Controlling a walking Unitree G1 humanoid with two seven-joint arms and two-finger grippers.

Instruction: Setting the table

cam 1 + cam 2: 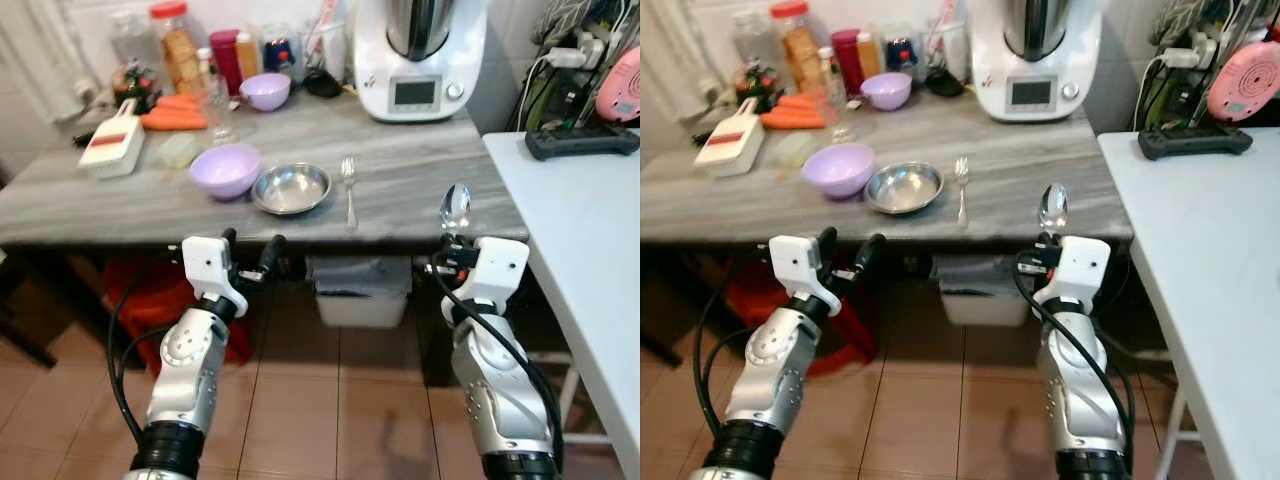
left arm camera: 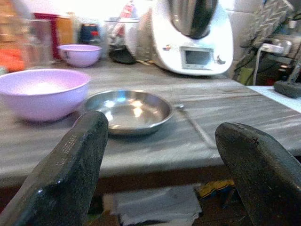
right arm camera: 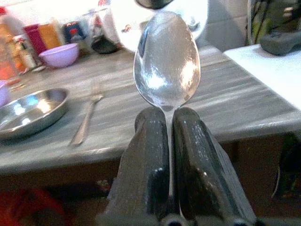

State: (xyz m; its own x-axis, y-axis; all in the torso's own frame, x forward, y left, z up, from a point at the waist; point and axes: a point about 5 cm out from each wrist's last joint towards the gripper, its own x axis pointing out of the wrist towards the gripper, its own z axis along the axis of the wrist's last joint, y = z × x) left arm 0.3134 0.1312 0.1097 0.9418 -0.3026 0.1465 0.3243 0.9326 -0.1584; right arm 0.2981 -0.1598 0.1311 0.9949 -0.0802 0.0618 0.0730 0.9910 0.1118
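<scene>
Left claw (image 1: 252, 252) wide, empty, in front of tabletop (image 1: 420, 170) edge. Two lilac bowls (image 1: 225, 168), one steel dish (image 1: 291, 188), one fork (image 1: 348, 185) right of dish. Right claw (image 3: 169, 129) pinches one spoon (image 3: 167, 59) upright; wrist view shows fingers clamped on neck.

Bright, even light; wrist views soft, backgrounds overexposed.

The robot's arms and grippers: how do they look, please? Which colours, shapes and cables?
Both arms are silver with rounded joint shells and black cuffs. Each wrist carries a white boxy housing with looping black cables. The left gripper and right gripper each have two long, matte black fingers.
</scene>
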